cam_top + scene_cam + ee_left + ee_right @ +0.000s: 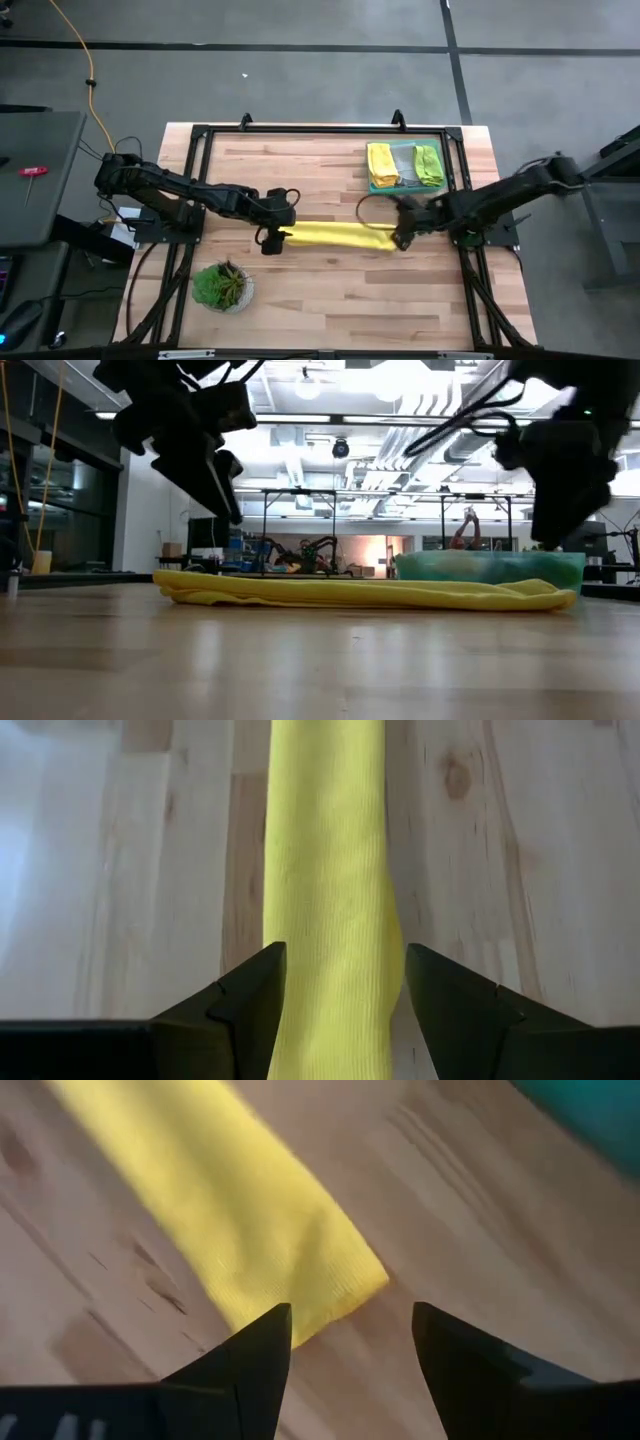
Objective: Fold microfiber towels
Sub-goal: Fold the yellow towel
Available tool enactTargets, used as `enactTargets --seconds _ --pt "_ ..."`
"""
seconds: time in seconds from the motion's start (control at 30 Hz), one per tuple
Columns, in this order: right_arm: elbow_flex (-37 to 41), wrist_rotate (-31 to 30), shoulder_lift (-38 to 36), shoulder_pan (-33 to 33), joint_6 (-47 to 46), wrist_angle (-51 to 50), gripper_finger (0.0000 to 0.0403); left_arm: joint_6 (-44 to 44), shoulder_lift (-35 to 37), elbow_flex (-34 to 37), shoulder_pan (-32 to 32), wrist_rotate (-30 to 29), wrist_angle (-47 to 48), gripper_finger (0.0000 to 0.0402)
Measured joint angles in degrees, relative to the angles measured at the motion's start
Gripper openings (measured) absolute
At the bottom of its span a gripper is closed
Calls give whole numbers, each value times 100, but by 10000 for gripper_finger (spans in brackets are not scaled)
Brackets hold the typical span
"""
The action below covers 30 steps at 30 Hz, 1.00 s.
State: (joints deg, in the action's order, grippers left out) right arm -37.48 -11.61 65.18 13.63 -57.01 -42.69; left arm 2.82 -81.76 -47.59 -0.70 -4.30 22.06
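Observation:
A bright yellow microfiber towel lies on the wooden table as a long narrow folded strip, running left to right. My left gripper is open above the strip's left end; in the left wrist view its fingers stand on either side of the towel. My right gripper is open above the strip's right end. In the low view both grippers hang clear above the towel.
A green tray at the far right holds folded yellow and lime green towels; it stands just beyond the strip's right end. A small potted plant stands near the front left.

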Motion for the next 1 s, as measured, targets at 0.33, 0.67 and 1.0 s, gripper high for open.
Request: enactTargets --seconds 0.33,0.67,1.0 --pt "1859 712 -1437 -13 -2400 1905 201 138 -692 -2 4 -89 -623 195" --pt "2455 337 -1018 -14 -2928 3024 201 702 -1398 -7 -63 -579 -748 195" --pt "2441 315 -304 -13 -3169 3906 201 955 -1890 -30 -84 -489 -870 195"
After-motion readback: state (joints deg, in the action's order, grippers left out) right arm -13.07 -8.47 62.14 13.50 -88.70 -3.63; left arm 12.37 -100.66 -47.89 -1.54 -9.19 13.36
